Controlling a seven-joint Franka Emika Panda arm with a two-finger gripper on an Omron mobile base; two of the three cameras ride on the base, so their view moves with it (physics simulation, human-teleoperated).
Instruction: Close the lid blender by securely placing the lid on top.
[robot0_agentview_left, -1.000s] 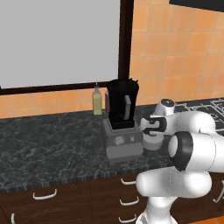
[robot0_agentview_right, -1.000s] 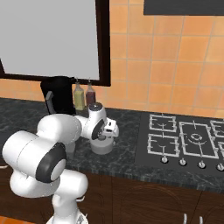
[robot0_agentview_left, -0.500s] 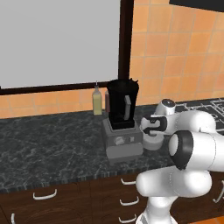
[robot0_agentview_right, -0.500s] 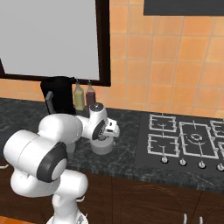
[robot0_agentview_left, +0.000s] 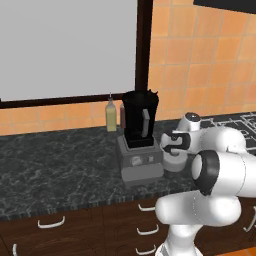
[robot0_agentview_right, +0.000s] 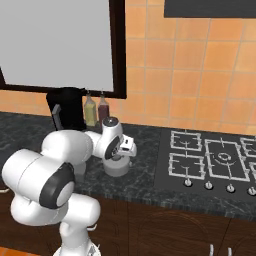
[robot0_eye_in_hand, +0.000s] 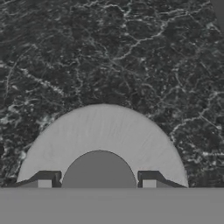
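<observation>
Barely moved since a second ago: claw (robot0_eye_in_hand: 97, 183) settles a touch lower over the lid (robot0_eye_in_hand: 103, 140), wrist turned slightly, fingers closed in on the knob. Hangs right over the lid, fingertips (robot0_eye_in_hand: 45, 183) closed on either side of the centre knob (robot0_eye_in_hand: 99, 168), gripping it. Lid sits flat on the dark marble worktop (robot0_agentview_left: 60, 165), just beside the blender (robot0_agentview_left: 139, 135) on its stove side, toward the front edge. Blender stands mid-worktop with its jar open at the top, two bottles just behind it near the back edge.

Could go wrong from here: holding the knob off-centre and letting the lid slip or tilt on the lift; swinging across to the jar and clipping its rim or handle, close as it stands; setting the lid down crooked, so not seated.

Hard to make out: lid's near half cut off in the hand view; wrist covers most of the lid in both base views.
</observation>
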